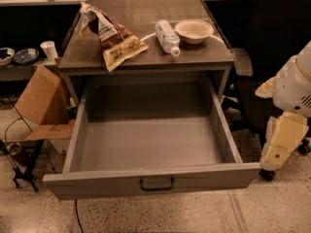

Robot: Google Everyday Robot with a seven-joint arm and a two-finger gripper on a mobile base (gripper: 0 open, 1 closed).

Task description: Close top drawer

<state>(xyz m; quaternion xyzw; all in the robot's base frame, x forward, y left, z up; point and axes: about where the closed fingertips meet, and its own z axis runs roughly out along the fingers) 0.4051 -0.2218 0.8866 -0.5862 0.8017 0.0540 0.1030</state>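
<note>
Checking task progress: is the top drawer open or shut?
Open: the top drawer shows its whole inside, its front panel well forward of the cabinet. The gripper hangs to its right, apart from it.
</note>
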